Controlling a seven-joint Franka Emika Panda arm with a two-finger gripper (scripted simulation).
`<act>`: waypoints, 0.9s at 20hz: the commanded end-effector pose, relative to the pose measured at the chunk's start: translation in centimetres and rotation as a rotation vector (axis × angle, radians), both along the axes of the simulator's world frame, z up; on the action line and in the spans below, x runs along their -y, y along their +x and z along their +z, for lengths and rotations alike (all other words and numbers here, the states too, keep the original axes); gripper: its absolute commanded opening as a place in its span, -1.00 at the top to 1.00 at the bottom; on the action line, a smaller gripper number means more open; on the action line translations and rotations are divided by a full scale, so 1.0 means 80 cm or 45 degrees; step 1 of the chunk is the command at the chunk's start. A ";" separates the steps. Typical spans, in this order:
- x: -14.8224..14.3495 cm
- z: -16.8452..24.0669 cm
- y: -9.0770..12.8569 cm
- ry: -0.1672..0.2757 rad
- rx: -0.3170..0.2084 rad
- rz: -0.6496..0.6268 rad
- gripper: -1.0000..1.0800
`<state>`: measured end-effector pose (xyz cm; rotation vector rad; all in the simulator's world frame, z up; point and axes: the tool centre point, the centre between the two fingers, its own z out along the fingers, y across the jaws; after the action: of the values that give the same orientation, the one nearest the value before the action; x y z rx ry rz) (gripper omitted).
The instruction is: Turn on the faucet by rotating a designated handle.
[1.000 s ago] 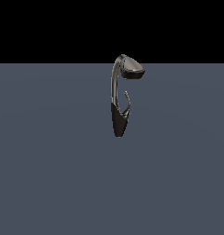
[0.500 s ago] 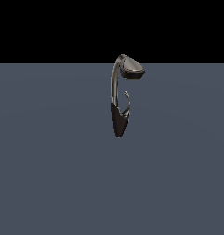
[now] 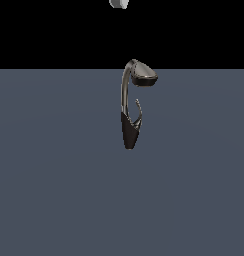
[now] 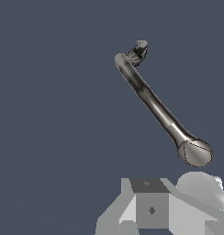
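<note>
The faucet (image 3: 126, 100) stands upright in the middle of the exterior view, with a tapered black base, a curved chrome neck and an oval spout head (image 3: 144, 75). The handle (image 3: 138, 112), a thin hooked silver lever, branches from the top of the base on the exterior view's right. From above, the wrist view shows the faucet (image 4: 153, 103) with its spout head (image 4: 195, 152) and the handle (image 4: 140, 48) beyond the neck. Grey blocks of my gripper (image 4: 150, 209) fill that picture's lower edge, well above the faucet and touching nothing. Its fingers are not clearly shown.
A flat grey-blue floor (image 3: 54, 190) spreads all around the faucet, under a black background. A small pale piece of my arm (image 3: 119, 4) pokes in at the top edge of the exterior view, high above the faucet.
The pale piece of my arm has come into the exterior view at the top edge. The faucet and its handle have not moved.
</note>
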<state>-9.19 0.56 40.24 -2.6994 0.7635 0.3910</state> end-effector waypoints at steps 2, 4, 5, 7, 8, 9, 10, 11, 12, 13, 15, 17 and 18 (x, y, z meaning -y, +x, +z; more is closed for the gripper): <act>0.005 -0.024 0.029 0.045 -0.055 -0.111 1.00; 0.008 -0.039 0.045 0.069 -0.088 -0.175 1.00; 0.009 -0.046 0.053 0.081 -0.104 -0.207 1.00; 0.013 -0.062 0.068 0.105 -0.138 -0.271 1.00; 0.015 -0.071 0.076 0.116 -0.155 -0.303 1.00; 0.017 -0.079 0.083 0.128 -0.172 -0.335 1.00; 0.020 -0.088 0.090 0.139 -0.190 -0.367 1.00; 0.022 -0.097 0.097 0.150 -0.207 -0.400 1.00; 0.024 -0.106 0.104 0.161 -0.225 -0.432 1.00; 0.027 -0.116 0.111 0.172 -0.243 -0.465 1.00; 0.032 -0.135 0.124 0.194 -0.280 -0.530 1.00; 0.037 -0.155 0.136 0.215 -0.317 -0.596 1.00; 0.040 -0.166 0.142 0.225 -0.336 -0.629 1.00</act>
<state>1.44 -2.32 28.25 -2.2616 1.3113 0.6369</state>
